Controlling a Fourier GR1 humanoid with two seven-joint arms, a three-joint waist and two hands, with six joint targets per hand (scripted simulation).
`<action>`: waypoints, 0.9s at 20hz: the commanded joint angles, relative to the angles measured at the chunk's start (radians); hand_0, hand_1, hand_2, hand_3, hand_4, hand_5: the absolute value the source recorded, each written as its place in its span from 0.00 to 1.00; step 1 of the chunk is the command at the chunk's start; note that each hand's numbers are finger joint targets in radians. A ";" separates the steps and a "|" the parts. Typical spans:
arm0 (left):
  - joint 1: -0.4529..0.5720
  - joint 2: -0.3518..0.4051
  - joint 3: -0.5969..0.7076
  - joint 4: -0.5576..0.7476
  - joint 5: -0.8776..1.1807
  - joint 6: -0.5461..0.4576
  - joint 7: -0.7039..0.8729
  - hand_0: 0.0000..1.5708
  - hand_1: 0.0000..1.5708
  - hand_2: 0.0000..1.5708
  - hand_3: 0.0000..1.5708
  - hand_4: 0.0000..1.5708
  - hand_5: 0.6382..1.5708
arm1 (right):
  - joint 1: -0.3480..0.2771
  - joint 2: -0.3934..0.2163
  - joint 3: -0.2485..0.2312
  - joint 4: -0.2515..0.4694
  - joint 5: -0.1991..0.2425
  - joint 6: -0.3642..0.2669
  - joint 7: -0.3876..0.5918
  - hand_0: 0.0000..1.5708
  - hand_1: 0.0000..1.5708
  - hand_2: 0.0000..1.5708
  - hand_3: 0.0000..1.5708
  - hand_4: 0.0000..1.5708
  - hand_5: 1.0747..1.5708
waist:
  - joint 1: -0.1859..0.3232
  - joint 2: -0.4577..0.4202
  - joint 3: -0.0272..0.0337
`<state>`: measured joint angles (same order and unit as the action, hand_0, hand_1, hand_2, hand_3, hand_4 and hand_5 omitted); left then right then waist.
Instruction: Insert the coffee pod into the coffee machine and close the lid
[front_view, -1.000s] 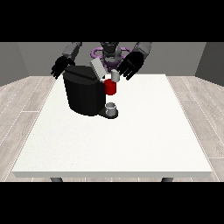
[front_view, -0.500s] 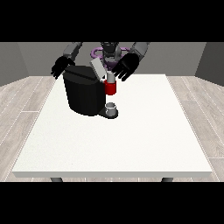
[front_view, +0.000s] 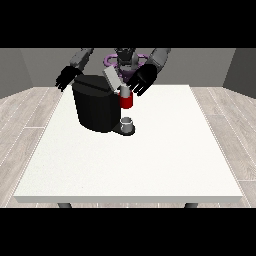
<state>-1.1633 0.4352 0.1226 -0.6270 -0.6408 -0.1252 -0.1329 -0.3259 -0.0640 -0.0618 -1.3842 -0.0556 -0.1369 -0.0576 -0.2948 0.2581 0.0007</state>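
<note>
Near the table's far edge, the raised lid tilts just beside the open hand at the view's right.

The robot shows as a small figure with a grey, metallic-looking torso and head area that is too small to read in detail. A purple ring-like band curves around its upper body. Both arms are clad in grey segmented shells, lighter on the upper faces and darker beneath. Each arm ends in a black hand: the hand at the view's left and the hand at the view's right, both matte with dark fingers.
</note>
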 joint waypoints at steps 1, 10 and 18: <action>0.001 -0.034 -0.015 0.001 -0.020 0.026 0.016 0.77 0.77 0.81 0.77 0.33 1.00 | 0.007 0.020 0.015 0.010 0.014 -0.012 -0.024 0.00 0.00 0.00 0.00 0.28 1.00 | 0.007 0.003 -0.0005; -0.020 0.018 0.001 0.024 -0.022 -0.021 -0.001 0.80 0.80 0.82 0.75 0.31 1.00 | -0.002 -0.004 -0.018 -0.005 -0.013 0.001 -0.007 0.00 0.00 0.00 0.00 0.28 1.00 | -0.006 0.032 -0.0004; -0.017 -0.020 -0.015 0.020 -0.030 -0.048 0.034 0.74 0.74 0.76 0.67 0.29 1.00 | 0.037 0.012 -0.013 0.043 0.010 -0.023 -0.037 0.00 0.00 0.00 0.00 0.24 1.00 | 0.017 -0.005 -0.0002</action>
<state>-1.1797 0.4217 0.1188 -0.6089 -0.6643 -0.1408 -0.1205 -0.3203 -0.0464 -0.0588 -1.3763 -0.0362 -0.1722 -0.0561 -0.2838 0.2652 0.0014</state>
